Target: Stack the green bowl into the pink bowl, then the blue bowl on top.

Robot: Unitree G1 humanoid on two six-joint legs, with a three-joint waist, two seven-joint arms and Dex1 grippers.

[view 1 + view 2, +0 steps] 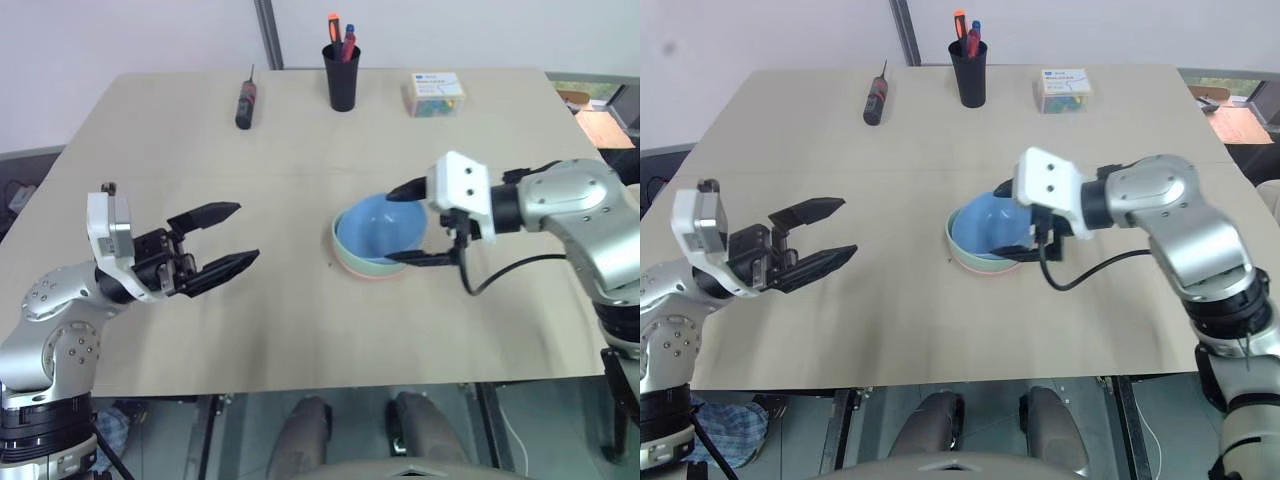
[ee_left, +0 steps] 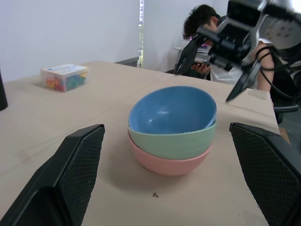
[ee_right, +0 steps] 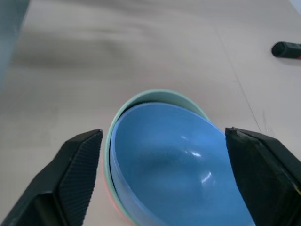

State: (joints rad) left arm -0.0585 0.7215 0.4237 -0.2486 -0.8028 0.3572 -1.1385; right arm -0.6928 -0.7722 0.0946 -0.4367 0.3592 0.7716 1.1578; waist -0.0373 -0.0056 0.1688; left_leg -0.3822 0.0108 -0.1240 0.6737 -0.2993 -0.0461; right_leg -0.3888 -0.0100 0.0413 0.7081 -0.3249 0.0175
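The three bowls stand nested in the middle of the table. The pink bowl [image 2: 167, 165] is at the bottom, the green bowl [image 2: 171, 143] sits in it, and the blue bowl [image 1: 378, 228] rests on top, slightly tilted. My right gripper [image 1: 395, 226] hovers open just above the stack's right side, its fingers clear of the blue bowl's rim and holding nothing. Well to the left of the stack, my left gripper [image 1: 247, 231] is open and empty, pointing toward the bowls.
At the table's far edge lie a screwdriver [image 1: 245, 100], a black cup with pens [image 1: 342, 75] and a clear box of coloured bits [image 1: 433, 93]. A person [image 2: 202, 23] sits beyond the table's right side.
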